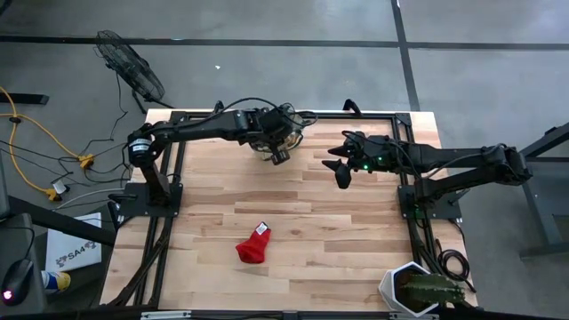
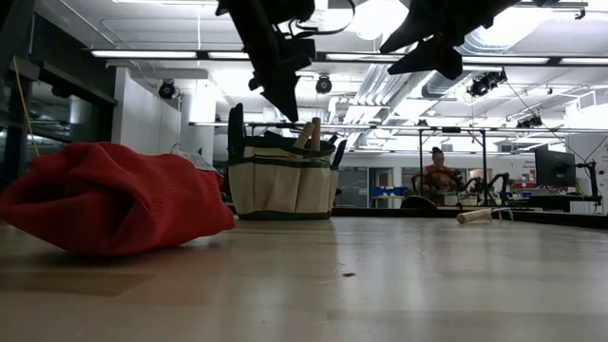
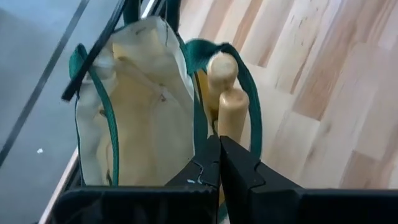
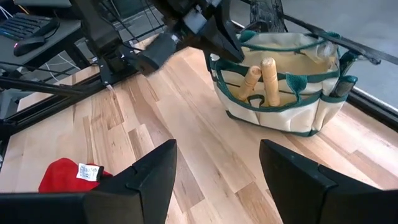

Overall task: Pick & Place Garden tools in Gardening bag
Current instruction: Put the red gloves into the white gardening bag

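The tan gardening bag point(image 4: 280, 93) with green trim stands on its base at the table's far edge, and it also shows in the low view point(image 2: 282, 180). Two wooden tool handles point(image 4: 264, 78) stick up out of a side pocket, and dark teal handles point(image 4: 345, 68) stick out of another. My left gripper point(image 3: 217, 142) is shut and empty, just above the bag's rim beside the wooden handles point(image 3: 227, 93). In the high view it point(image 1: 280, 156) covers most of the bag. My right gripper point(image 4: 217, 177) hangs open and empty above the table, to the right of the bag point(image 1: 342, 173). The red fabric piece point(image 1: 255, 244) lies on the table toward the near edge.
A spiky green plant in a white hexagonal pot point(image 1: 418, 289) stands at the near right corner. A pale roll point(image 2: 475, 217) lies far off on the right. A person point(image 2: 439, 173) sits in the room beyond. Bare wood lies between the bag and the red fabric.
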Tool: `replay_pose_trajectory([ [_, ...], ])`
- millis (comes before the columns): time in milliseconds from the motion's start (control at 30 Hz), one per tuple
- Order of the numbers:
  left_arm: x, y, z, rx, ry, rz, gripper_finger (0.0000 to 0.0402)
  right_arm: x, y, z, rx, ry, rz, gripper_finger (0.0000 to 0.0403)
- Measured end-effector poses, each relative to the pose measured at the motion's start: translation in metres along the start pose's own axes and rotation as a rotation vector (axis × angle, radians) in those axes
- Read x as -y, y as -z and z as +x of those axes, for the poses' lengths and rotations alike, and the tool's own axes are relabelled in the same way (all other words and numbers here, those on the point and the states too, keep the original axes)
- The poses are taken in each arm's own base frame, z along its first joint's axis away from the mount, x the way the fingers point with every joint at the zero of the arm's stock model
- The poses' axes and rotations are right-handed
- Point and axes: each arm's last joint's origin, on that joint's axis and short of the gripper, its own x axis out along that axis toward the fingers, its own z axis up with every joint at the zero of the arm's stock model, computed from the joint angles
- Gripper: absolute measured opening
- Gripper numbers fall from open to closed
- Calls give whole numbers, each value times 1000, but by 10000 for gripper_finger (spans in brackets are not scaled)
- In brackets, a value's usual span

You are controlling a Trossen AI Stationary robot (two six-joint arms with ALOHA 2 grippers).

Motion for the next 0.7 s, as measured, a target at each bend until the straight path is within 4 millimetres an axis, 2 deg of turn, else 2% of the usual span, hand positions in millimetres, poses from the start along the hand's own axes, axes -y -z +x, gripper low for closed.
replay_pose_trajectory([
  [333,-7,0,-29,46,31,-77,0,0,1,0,-8,4,3,221],
  [500,-9,7,-39,-8,59,-107,0,0,1,0,-8,4,3,221],
  [700,1,18,-48,-100,96,-114,0,0,1,0,-8,4,-1,221],
])
